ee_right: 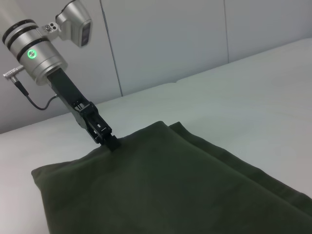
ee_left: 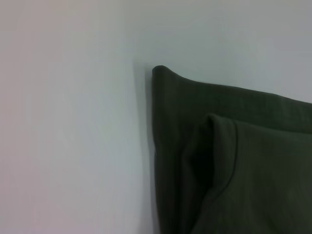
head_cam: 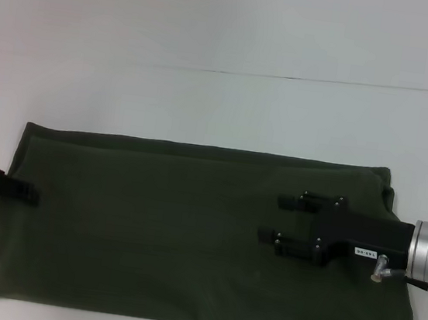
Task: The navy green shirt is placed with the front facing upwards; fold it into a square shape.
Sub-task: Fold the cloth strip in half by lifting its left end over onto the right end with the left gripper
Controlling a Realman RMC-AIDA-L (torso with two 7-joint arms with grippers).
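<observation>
Shirt (head_cam: 189,235) lies flat on the pale desk (head_cam: 207,89), folded into a wide dark olive rectangle, plain side up, no lettering showing. Matte cotton knit, soft rounded fold edges, a faint crease line running left to right near the far edge. Near-left and near-right corners splay out a little, far-right corner shows a small bump of doubled layers.

Left claw (head_cam: 26,192) at the shirt's left edge, black fingers reaching over the hem onto the cloth; right wrist view shows its tip (ee_right: 111,142) down on the fabric edge, cannot tell if it is pinching or how wide it stands. Left wrist view shows only a rounded shirt corner (ee_left: 234,161) with a second layer folded on top, smooth desk beside it.

Right claw (head_cam: 277,218) over the right part of the shirt, black body, silver wrist behind it, two fingers spread apart pointing left, gap wide, holding nothing; whether they touch the cloth cannot be told
</observation>
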